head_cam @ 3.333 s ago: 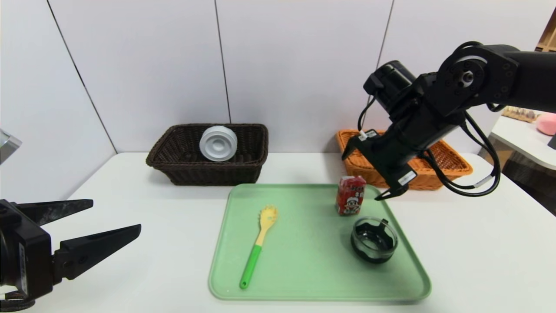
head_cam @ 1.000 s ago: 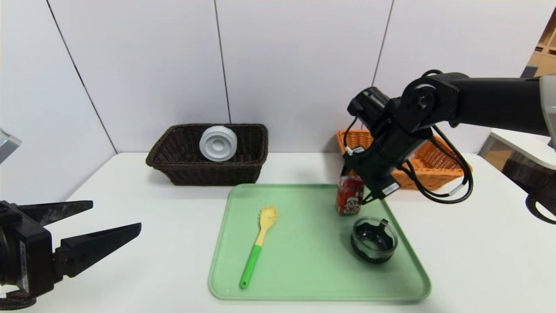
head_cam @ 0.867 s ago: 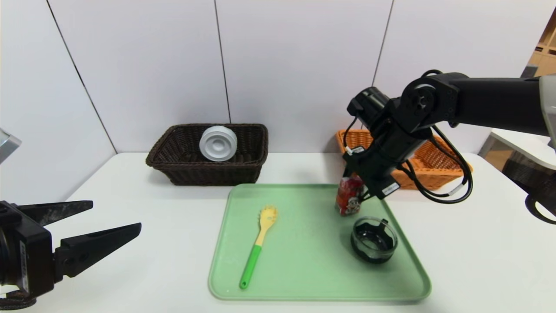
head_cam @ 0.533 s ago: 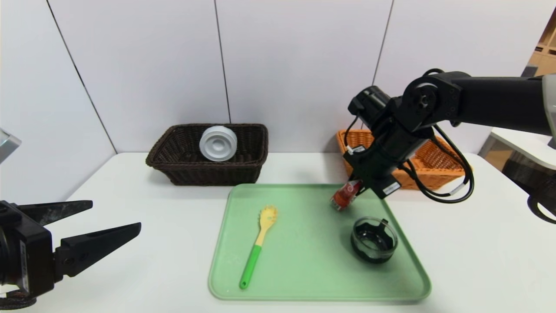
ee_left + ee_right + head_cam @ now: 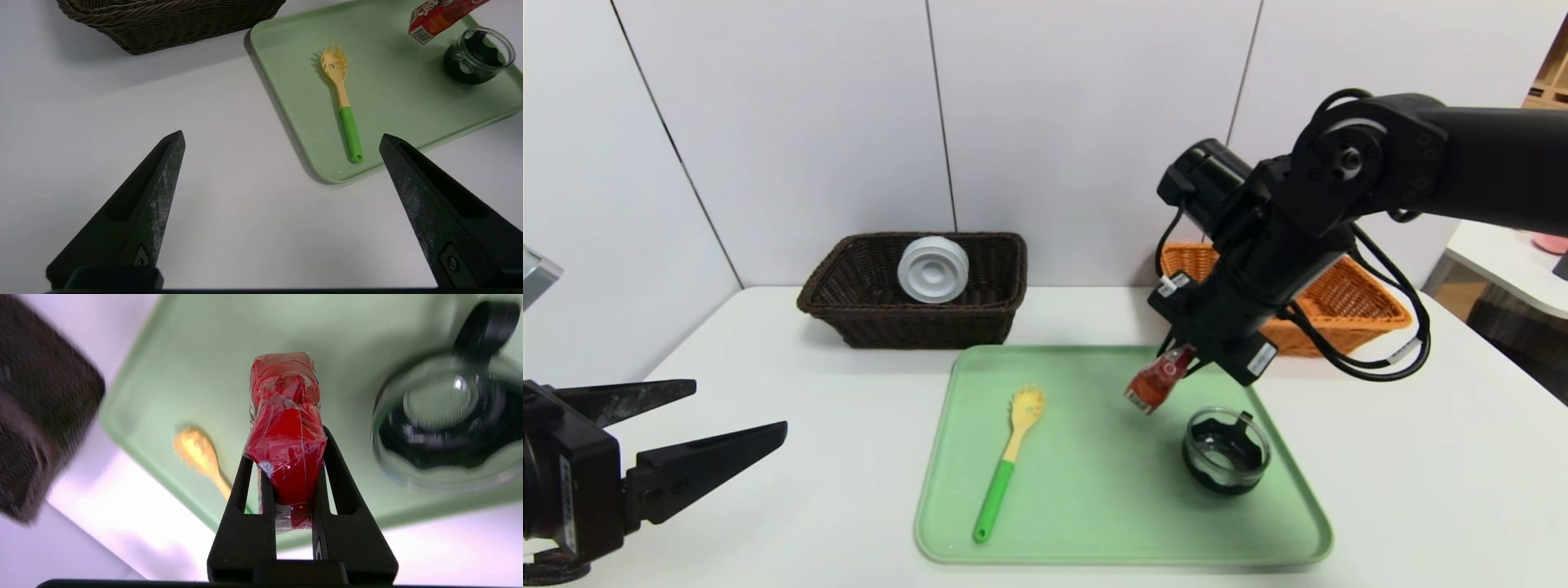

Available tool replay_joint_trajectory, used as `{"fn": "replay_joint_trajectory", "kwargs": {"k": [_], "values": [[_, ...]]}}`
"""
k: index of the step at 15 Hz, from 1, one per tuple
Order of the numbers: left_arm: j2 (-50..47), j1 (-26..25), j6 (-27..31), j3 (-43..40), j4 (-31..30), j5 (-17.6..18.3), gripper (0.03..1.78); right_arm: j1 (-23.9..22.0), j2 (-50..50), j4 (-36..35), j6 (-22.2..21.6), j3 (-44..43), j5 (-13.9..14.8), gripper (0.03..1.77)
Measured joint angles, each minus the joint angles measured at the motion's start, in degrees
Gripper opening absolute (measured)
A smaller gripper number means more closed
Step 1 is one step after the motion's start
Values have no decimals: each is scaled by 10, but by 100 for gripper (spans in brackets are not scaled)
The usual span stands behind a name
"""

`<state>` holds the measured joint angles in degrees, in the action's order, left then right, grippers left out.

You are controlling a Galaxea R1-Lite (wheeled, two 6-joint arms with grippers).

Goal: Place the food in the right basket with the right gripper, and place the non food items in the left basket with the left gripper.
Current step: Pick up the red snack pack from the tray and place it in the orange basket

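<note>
Nearest, at 8 o'clock, the left hand (image 5: 698,425) waits with its fingers spread wide and empty above the table (image 5: 792,457). On the green tray (image 5: 1094,523) lie the pasta fork (image 5: 1009,457) at 9 o'clock and the glass cup (image 5: 1226,451) at 3 o'clock. The snack packet (image 5: 1156,382), which stood on the tray a moment ago, now hangs tilted above it, just beside the cup, pinched between the fingers of the right hand (image 5: 292,486); the pick-up looks done, and the carry to the orange basket (image 5: 1347,306) at 1 o'clock remains. That basket shows nothing inside where visible. The dark basket (image 5: 915,314) at 11 o'clock holds the white round container (image 5: 933,269).
</note>
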<state>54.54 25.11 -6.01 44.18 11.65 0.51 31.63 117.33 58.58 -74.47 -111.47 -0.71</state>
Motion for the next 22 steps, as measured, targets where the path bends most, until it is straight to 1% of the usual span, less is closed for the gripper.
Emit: {"fn": "replay_joint_trajectory", "kwargs": {"k": [2,5,7,11,13,16,19,22], "values": [[-1,0,0,-8,0,0,169,25,-31,11,22,0,0,27],[-5,0,1,-25,0,0,169,32,-81,11,43,-2,5,27],[-6,0,2,-30,0,1,169,2,-108,-1,72,-4,2,27],[-6,0,4,-32,0,3,169,-87,-130,-28,140,-5,0,27],[-8,0,4,-33,0,2,169,-134,-126,-47,163,-5,0,27],[-13,0,5,-38,1,2,169,-191,-108,-90,169,-6,2,27],[-20,0,4,-44,1,1,169,-239,-85,-128,163,-5,0,27],[-25,0,4,-48,1,1,169,-262,-65,-154,161,-5,0,27]]}}
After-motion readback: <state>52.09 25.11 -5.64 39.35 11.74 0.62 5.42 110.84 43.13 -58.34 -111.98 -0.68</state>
